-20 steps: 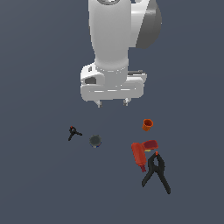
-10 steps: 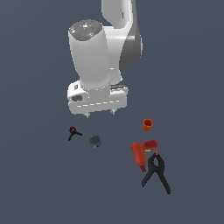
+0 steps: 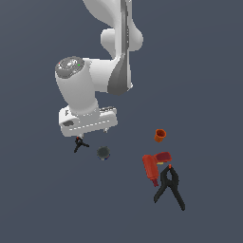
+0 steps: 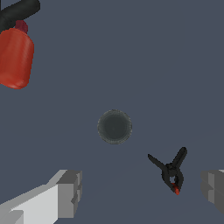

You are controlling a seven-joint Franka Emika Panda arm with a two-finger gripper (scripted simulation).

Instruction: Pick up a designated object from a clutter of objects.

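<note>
In the wrist view our gripper (image 4: 140, 190) is spread wide, nothing between the fingers (image 4: 65, 192); the small clamp (image 4: 171, 171) lies on the floor between them, nearer one finger, legs splayed, red tip showing; beyond it the disc (image 4: 114, 127); farther off the drill (image 4: 15, 57) with the large clamp (image 4: 17, 11) touching it. In the exterior view the gripper (image 3: 88, 134) hangs just above the small clamp (image 3: 80, 144); the disc (image 3: 104, 153) sits near, toward that view's right; cup (image 3: 160, 135), drill (image 3: 154, 167) and large clamp (image 3: 170, 188) well apart on the right. Progress as we judge it: approach mostly done, gripper roughly over the target; nothing grasped; left are centring, descent, closing, lift. No brands, labels or writing readable on anything.
</note>
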